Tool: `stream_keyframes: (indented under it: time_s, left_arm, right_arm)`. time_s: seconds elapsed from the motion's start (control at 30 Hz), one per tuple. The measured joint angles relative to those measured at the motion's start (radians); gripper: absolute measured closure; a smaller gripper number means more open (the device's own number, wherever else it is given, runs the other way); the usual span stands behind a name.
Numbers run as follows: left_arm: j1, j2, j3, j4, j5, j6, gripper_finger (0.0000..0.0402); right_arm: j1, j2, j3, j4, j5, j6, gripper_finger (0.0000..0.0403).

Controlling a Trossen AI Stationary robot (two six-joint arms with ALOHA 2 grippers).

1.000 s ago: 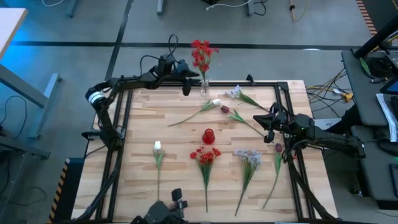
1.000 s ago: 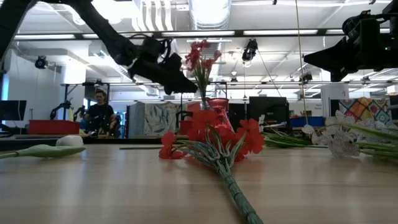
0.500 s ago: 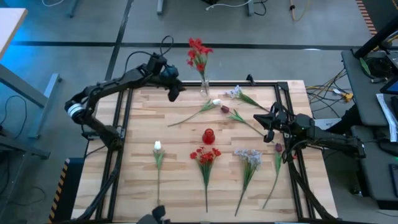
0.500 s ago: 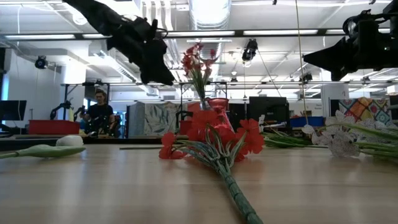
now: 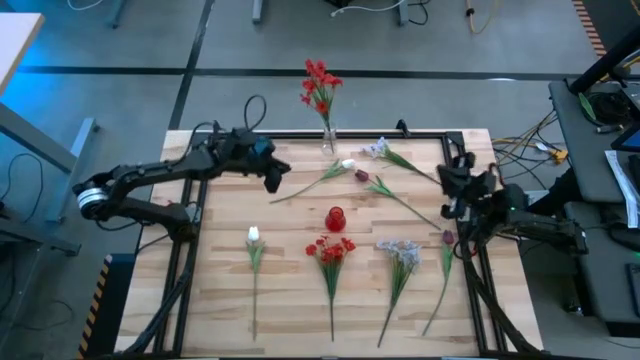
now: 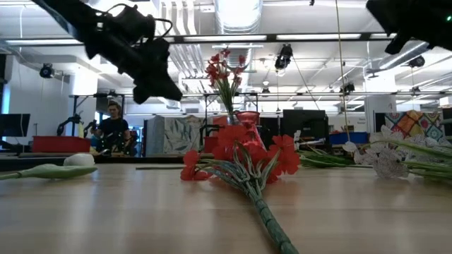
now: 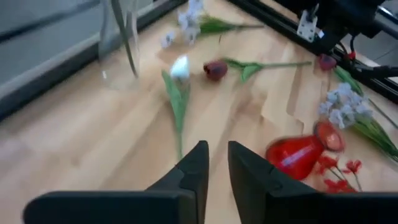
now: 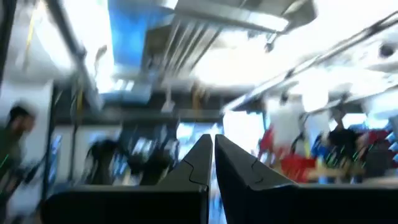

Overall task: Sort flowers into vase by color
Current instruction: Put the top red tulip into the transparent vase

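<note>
A clear glass vase (image 5: 327, 138) stands at the table's far edge with a red flower (image 5: 320, 84) upright in it. A small red vase (image 5: 335, 217) stands mid-table. Flat on the wood lie two white tulips (image 5: 253, 235) (image 5: 346, 164), a red cluster (image 5: 332, 250), two pale blue-white clusters (image 5: 400, 250) (image 5: 377, 149) and two maroon buds (image 5: 362, 176) (image 5: 447, 238). My left gripper (image 5: 273, 183) (image 7: 217, 155) hovers left of the far white tulip, a narrow gap between its fingers, nothing in it. My right gripper (image 5: 447, 172) (image 8: 213, 140) is shut and empty near the right edge, pointing up into the room.
A black frame rail (image 5: 400, 133) runs round the table's far, left and right sides. Bare wood (image 5: 220, 300) lies at the near left. A person (image 6: 113, 127) sits in the room far behind the table.
My left gripper has drawn back from the clear vase toward the table's left and near side, sinking a little; the red flower stays upright in that vase. My right gripper has gone up and a little toward the far edge and now points upward.
</note>
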Motion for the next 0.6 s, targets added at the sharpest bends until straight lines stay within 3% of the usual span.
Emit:
stream_keyframes:
  time_s: [0.13,0.27,0.43,0.6]
  left_arm:
    - [-0.058,-0.069,-0.066,0.022,-0.085,-0.07,0.0372]
    - [-0.084,-0.111,-0.092,0.021,-0.102,-0.114,0.0381]
    - [-0.086,-0.121,-0.094,0.022,-0.114,-0.11,0.0393]
    - [-0.086,-0.11,-0.095,0.024,-0.127,-0.11,0.0401]
  right_arm:
    - [0.0,0.0,0.002,0.043,0.152,0.054,0.039]
    - [0.0,0.025,0.039,-0.005,0.197,0.13,0.039]
    - [0.0,0.137,0.201,-0.441,0.133,0.306,0.039]
    - [0.0,0.361,0.434,-0.858,0.129,0.439,0.039]
